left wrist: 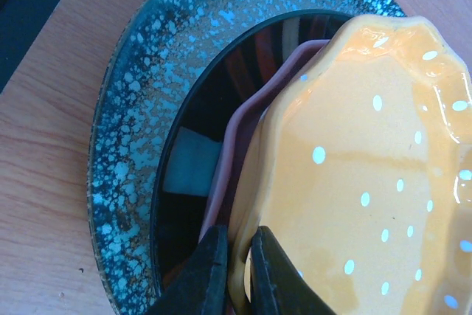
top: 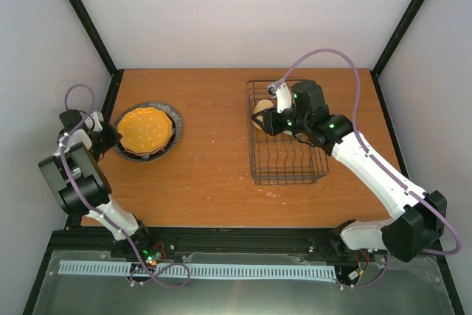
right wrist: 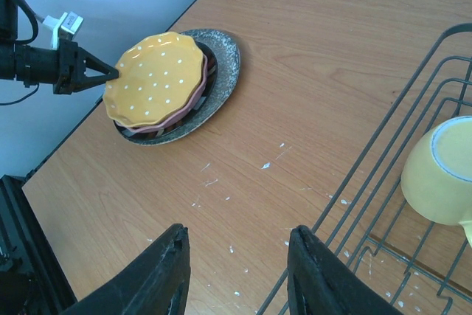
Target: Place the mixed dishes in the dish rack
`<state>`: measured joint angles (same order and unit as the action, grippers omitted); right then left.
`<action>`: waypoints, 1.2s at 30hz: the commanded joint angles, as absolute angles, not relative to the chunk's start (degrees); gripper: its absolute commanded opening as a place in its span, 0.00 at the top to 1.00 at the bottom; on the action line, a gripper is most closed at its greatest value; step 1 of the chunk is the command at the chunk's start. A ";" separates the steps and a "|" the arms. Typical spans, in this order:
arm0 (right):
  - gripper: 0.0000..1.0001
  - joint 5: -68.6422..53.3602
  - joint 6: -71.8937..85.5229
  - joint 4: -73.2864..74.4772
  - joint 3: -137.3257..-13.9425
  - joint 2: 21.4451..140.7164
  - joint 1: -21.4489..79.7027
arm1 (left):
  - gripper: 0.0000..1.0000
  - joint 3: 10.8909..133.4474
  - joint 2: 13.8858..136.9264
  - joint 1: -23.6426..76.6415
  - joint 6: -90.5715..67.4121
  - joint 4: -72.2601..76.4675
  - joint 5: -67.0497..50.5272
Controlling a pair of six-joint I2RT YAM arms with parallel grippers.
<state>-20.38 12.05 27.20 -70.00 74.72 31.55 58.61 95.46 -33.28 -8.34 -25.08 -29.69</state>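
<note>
Plate stack sits at the left side of the wooden table point(top: 214, 101), well apart from the dish rack point(top: 295, 171) on the right side. Bottom of the stack is the larger grey speckled plate point(left wrist: 133, 108). On it lies a dark striped dish point(left wrist: 199, 94), then the maroon-pink speckled plate point(left wrist: 237, 127). The orange-yellow plate point(left wrist: 369, 182) is on top, white-dotted with a scalloped rim. Left gripper point(left wrist: 237, 274) reaches in from the table's left edge, its jaws nearly together, and the orange-yellow plate's rim is caught between the two fingers. Cannot tell whether that edge is lifted clear of the pink plate below. Right gripper point(right wrist: 236, 271) hovers above the rack's left part, fingers moderately apart with nothing between them, the yellow mug and rack wire beneath. Yellow handled mug point(right wrist: 442, 175) lies tipped inside the rack near its left wall, base turned toward the right wrist camera. Its handle is barely in view at the frame edge.
</note>
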 commanded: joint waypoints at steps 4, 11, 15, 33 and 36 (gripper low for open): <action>0.64 -22.46 12.55 25.07 -68.87 75.77 31.98 | 0.99 63.07 89.87 -32.17 -9.58 -25.47 -35.04; 0.63 -28.33 12.31 21.97 -69.26 78.48 33.08 | 0.99 60.12 87.86 -32.17 -10.72 -21.31 -39.41; 0.61 -35.74 12.83 19.27 -70.32 81.97 33.63 | 0.99 58.06 87.73 -32.17 -11.78 -18.10 -42.59; 0.23 -51.06 21.39 15.59 -91.60 112.82 39.93 | 0.99 55.82 81.96 -32.16 -12.70 -16.79 -48.78; 0.21 -53.18 24.64 13.15 -94.81 117.01 40.46 | 0.99 55.89 80.16 -32.17 -12.75 -17.03 -49.70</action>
<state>-48.75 19.64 16.84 -90.61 113.30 39.42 54.11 84.42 -32.34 -10.98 -20.16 -41.93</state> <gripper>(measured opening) 0.785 0.077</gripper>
